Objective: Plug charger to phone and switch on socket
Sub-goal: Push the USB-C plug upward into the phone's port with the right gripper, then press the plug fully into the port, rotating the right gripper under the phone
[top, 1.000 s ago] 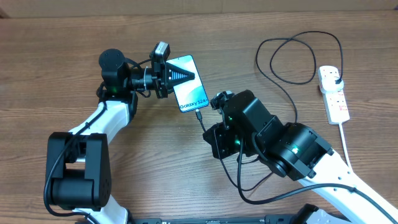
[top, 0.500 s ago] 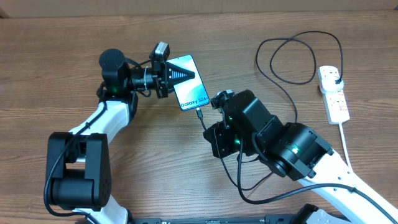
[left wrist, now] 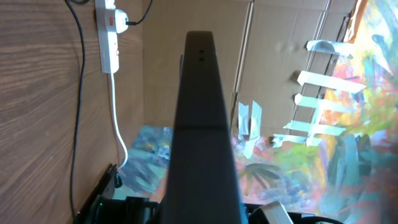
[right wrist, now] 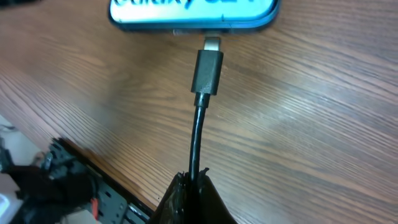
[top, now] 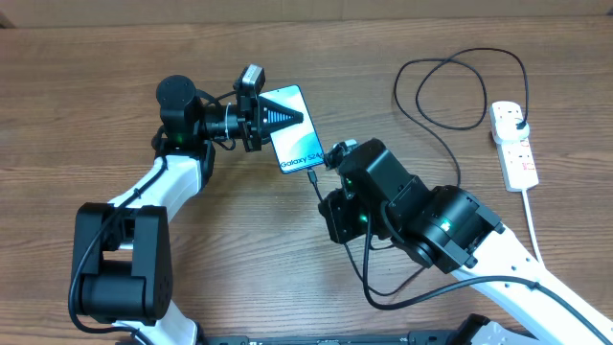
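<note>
The phone (top: 295, 134) shows a light blue screen reading "Galaxy S24+". My left gripper (top: 276, 116) is shut on its upper end and holds it; in the left wrist view only its dark edge (left wrist: 202, 124) shows. My right gripper (right wrist: 194, 182) is shut on the black charger cable just behind the connector (right wrist: 207, 68). The connector's metal tip sits a small gap short of the phone's bottom edge (right wrist: 193, 14), a little to the right of the port. The cable (top: 450, 125) loops to a black plug (top: 517, 119) in the white socket (top: 514, 146) at the right.
The socket's thick white cord (top: 530, 216) runs down the right side toward the front edge. My right arm (top: 421, 220) lies across the middle of the wooden table over slack cable (top: 369, 283). The left wrist view shows the socket (left wrist: 109, 31) and a painted backdrop.
My right gripper has moved the connector slightly down and to the right. The phone and left gripper have shifted a little to the right.
</note>
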Action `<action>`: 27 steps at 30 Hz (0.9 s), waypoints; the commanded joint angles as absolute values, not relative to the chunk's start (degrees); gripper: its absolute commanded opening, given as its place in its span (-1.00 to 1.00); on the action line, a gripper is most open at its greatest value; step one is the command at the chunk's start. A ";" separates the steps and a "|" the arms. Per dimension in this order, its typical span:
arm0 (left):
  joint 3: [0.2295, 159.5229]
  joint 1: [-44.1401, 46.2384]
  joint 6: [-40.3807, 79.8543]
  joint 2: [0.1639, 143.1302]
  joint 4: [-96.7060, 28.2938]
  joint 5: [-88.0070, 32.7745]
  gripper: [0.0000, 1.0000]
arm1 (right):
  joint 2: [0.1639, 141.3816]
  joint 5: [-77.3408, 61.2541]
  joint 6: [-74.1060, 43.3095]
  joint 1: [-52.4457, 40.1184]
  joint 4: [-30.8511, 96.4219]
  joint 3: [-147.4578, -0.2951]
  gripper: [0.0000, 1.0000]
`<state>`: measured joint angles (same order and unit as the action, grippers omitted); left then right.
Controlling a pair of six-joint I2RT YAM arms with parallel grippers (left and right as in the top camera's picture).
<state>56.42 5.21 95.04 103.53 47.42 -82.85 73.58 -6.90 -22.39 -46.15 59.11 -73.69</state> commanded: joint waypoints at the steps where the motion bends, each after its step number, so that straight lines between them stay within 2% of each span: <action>1: 57.91 4.84 90.39 103.50 45.47 -80.93 -0.91 | 73.36 -2.63 -18.15 -51.00 59.44 -73.78 -0.92; 4: 57.91 4.84 87.00 103.50 43.53 -80.23 -0.92 | 73.36 3.40 -19.77 -55.53 58.52 -73.78 -0.92; 10: 57.91 4.84 83.72 103.50 43.64 -81.47 -0.91 | 73.30 3.68 -27.09 -54.39 57.93 -73.78 -0.92; 27: 57.91 4.84 87.09 103.50 43.99 -85.17 -0.92 | 73.32 5.06 -31.70 -54.24 57.95 -73.78 -0.92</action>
<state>56.47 5.21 85.56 103.53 43.31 -83.70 73.58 4.32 -31.16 -54.46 58.11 -73.69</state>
